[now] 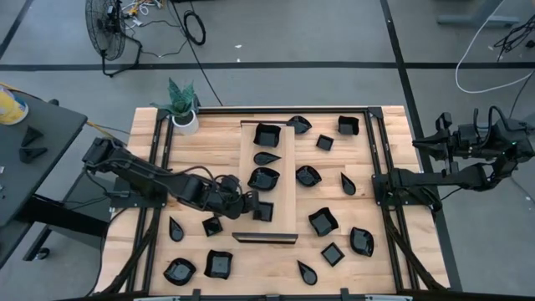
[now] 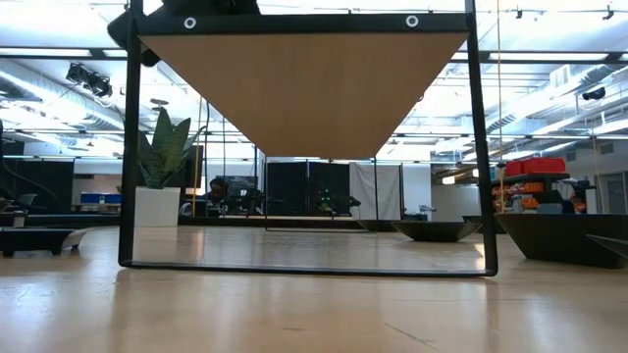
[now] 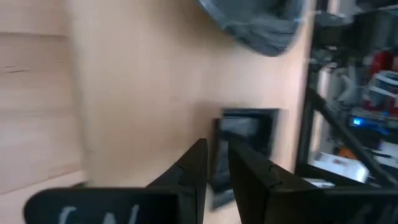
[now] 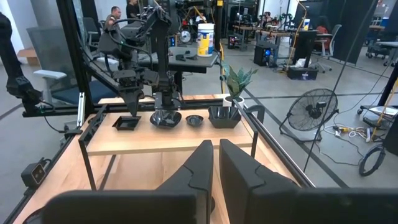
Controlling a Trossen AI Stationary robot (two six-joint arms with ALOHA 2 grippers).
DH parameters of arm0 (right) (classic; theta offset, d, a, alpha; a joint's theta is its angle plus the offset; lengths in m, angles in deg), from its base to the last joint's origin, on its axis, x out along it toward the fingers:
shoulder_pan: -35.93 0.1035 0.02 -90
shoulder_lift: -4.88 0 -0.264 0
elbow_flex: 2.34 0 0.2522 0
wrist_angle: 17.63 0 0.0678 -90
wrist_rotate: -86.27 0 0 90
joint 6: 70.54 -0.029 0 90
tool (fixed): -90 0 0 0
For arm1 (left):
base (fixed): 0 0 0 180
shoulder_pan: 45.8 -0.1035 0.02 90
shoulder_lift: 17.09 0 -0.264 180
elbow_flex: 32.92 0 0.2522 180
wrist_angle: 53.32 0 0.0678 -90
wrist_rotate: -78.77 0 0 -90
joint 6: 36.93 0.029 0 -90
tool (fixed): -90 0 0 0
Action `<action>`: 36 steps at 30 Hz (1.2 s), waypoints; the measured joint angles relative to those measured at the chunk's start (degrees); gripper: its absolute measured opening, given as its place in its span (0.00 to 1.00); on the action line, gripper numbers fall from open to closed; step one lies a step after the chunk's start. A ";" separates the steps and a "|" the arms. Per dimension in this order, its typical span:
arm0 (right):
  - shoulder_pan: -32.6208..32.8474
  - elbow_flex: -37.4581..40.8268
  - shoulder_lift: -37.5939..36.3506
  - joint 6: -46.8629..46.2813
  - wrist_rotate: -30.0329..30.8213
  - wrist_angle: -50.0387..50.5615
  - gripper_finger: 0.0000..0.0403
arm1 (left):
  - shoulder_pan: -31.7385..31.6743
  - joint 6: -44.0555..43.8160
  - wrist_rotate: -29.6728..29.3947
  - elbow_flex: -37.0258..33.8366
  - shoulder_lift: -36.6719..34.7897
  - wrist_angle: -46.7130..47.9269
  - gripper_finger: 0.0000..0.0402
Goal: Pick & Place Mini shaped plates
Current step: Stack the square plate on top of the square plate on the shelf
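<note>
**Left arm is at a small square plate on the raised board**

The left gripper point(image 1: 251, 206) reaches over the raised wooden board point(image 1: 284, 180) in the middle of the tabletop point(image 1: 209, 134). Its jaws are close together and hold nothing, just by the rim of a small square plate point(image 1: 263, 211). In the left wrist view that square plate point(image 3: 244, 134) sits right past the two dark fingers point(image 3: 193, 165), with its edge between them, low on the board. The plate is at about 7 o'clock on the board.

The board holds more black plates. A square bowl point(image 1: 267, 135) sits at 12 o'clock, a teardrop plate point(image 1: 267, 158) is just below it, and a wavy bowl point(image 1: 263, 178) rests near the middle, just beside the gripper.

Many other mini shaped plates lie loose on the tabletop. Some are at 5 o'clock, like a wavy bowl point(image 1: 323, 221) and a small square point(image 1: 333, 254). Some are at 7 o'clock, like two bowls point(image 1: 180, 271) near the front edge. A few more are at 1 o'clock point(image 1: 348, 125).

A small white pot with a green plant point(image 1: 184, 113) stands at 11 o'clock.

The right gripper point(image 4: 214, 163) waits off the tabletop at 3 o'clock. Its jaws are pressed nearly together and hold nothing.
</note>
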 joint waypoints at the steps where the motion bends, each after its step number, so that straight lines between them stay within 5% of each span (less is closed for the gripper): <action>1: 0.00 0.00 0.00 -0.01 -0.01 0.00 0.08 | 0.00 0.01 -0.03 0.02 -0.40 0.65 0.17; 16: -0.01 0.02 0.00 -0.02 -0.01 0.00 0.08 | 0.20 2.84 -2.48 0.06 -6.04 9.16 0.17; 28: -0.02 0.02 0.02 -0.02 0.00 0.05 0.08 | 1.39 5.00 -11.45 0.02 -14.82 26.38 0.17; 36: 0.00 0.00 -0.02 0.00 0.00 -0.06 0.08 | 2.69 21.29 -9.20 -0.03 -16.18 32.78 0.17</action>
